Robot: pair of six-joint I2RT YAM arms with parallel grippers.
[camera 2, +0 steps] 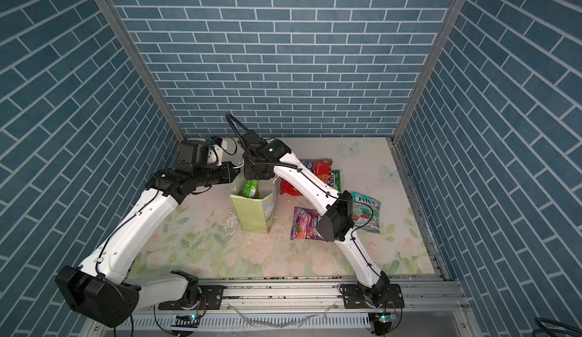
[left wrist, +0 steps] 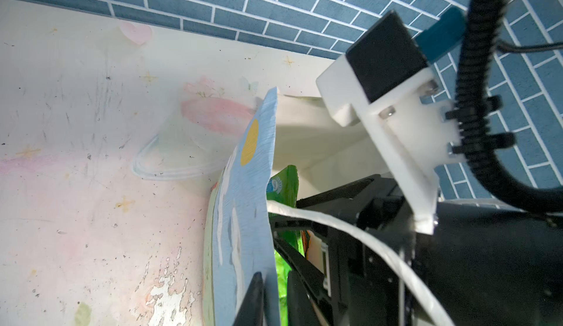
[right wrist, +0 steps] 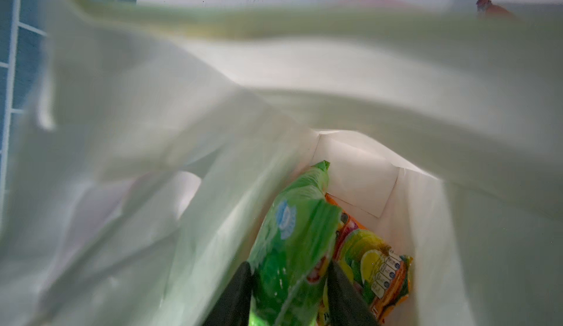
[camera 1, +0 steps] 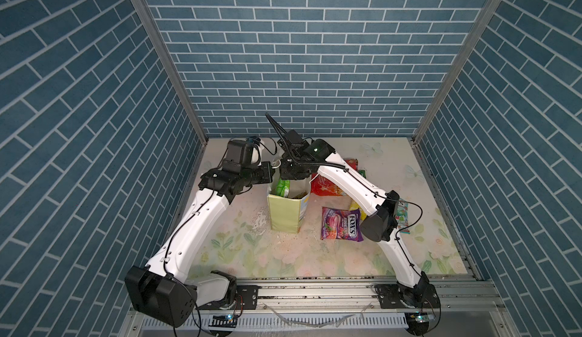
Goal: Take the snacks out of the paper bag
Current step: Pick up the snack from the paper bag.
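The paper bag (camera 1: 285, 215), thin-walled and easily creased, was pinched at the 10 o'clock rim of its mouth by the closed left gripper (left wrist: 274, 281). Inside it the green snack packet (right wrist: 292, 242), judged light, soft and slippery and best taken by its upper edge, was flanked by the jaws of the right gripper (right wrist: 289, 297), entering from 12 o'clock; whether it was squeezed could not be told.

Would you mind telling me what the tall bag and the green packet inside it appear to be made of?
The paper bag looks like stiff matte paper or thin card: flat panels, crisp folded corners and a dull white interior. The green packet is probably glossy plastic film: it shows bright highlights, soft crinkles and a pinched end seal.
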